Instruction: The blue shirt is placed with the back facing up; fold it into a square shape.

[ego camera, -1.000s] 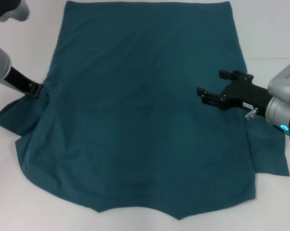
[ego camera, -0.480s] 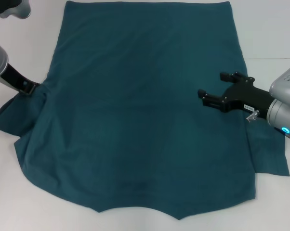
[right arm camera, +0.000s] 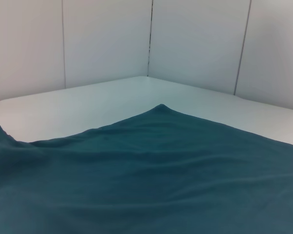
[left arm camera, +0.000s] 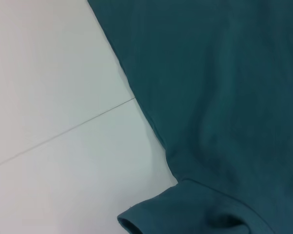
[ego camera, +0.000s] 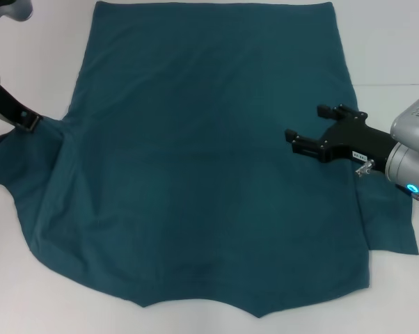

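Observation:
The blue shirt (ego camera: 202, 153) lies spread flat on the white table, plain side up, its hem at the far edge. My left gripper (ego camera: 35, 124) is at the shirt's left sleeve (ego camera: 21, 156) and is shut on the cloth at the sleeve's upper edge; its fingertips are buried in the fabric. The left wrist view shows the shirt's side edge and the sleeve hem (left arm camera: 185, 204). My right gripper (ego camera: 305, 122) hovers open over the shirt's right side, fingers pointing left, holding nothing. The right sleeve (ego camera: 390, 223) lies under that arm. The right wrist view shows rippled shirt cloth (right arm camera: 161, 175).
The white table (ego camera: 397, 42) surrounds the shirt, with bare strips left and right and a thin seam line (left arm camera: 64, 131) across it. White wall panels (right arm camera: 200, 44) stand behind the table.
My left gripper has pulled back to the left and slightly away, drawing the left sleeve outward and flatter. The right gripper has barely moved.

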`<state>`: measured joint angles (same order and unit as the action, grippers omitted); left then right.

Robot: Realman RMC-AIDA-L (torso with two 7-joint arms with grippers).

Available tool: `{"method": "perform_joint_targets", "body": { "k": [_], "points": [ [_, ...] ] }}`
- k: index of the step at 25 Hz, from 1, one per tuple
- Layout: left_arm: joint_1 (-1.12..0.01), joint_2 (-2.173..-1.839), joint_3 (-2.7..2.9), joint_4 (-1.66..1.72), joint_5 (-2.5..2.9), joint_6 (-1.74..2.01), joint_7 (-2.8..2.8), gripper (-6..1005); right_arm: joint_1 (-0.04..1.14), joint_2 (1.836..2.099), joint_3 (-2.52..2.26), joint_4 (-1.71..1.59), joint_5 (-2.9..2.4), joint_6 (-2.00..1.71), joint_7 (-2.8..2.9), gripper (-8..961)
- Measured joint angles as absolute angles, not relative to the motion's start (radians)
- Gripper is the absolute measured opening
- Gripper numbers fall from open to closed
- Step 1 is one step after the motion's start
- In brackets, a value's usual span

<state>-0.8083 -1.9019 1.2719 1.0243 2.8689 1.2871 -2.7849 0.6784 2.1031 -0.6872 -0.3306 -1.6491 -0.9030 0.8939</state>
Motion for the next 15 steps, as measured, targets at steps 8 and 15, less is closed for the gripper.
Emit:
{"method": "perform_joint_targets", "body": {
  "k": [8,15],
  "points": [
    [-0.828,-1.897,1.301,1.023,2.869,1.3,-2.785,13,0.675,2.103,-0.687,-0.331,-1.649,-0.91,0.894,888],
    [-0.875,-1.892,1.335,1.023,2.866,1.362,-2.82,14,0.673,2.103,-0.686,-0.331,-1.649,-0.915,0.894,888]
  ]
}}
